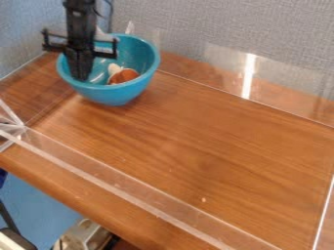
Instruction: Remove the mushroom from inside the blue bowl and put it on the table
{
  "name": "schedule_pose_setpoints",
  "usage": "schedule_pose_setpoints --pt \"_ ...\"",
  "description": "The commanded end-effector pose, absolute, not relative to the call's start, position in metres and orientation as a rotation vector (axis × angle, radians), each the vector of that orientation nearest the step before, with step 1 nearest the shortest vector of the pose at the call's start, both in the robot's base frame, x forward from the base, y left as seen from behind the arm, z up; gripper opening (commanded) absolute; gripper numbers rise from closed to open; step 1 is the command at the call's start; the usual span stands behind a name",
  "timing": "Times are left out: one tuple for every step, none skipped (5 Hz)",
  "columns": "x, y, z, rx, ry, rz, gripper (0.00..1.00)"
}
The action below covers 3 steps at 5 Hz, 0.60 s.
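The blue bowl (pixel 128 92) stands at the back left corner of the table (pixel 196 137). Inside it, right of centre, lies the mushroom (pixel 120 73), showing an orange cap and a white stem. My gripper (pixel 78 75) hangs pointing down over the left part of the bowl, its fingers pressed together and shut. The mushroom lies to the right of the fingers, apart from them, and I see nothing held between them.
Low clear acrylic walls (pixel 248 73) edge the tabletop on all sides. A grey textured wall rises behind the bowl. The wooden surface stretches from the bowl toward the front right.
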State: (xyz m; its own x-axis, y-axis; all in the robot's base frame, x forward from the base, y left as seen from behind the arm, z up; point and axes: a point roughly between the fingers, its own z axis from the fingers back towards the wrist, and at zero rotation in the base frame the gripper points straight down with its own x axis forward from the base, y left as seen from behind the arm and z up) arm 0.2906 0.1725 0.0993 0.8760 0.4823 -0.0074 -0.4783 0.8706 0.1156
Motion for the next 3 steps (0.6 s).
schedule_pose_setpoints --pt "0.291 0.173 0.162 0.111 -0.077 0.483 0.00" --pt "0.297 0.143 0.194 0.069 -0.114 0.394 0.00" --pt "0.307 0.101 0.194 0.020 -0.134 0.281 0.00"
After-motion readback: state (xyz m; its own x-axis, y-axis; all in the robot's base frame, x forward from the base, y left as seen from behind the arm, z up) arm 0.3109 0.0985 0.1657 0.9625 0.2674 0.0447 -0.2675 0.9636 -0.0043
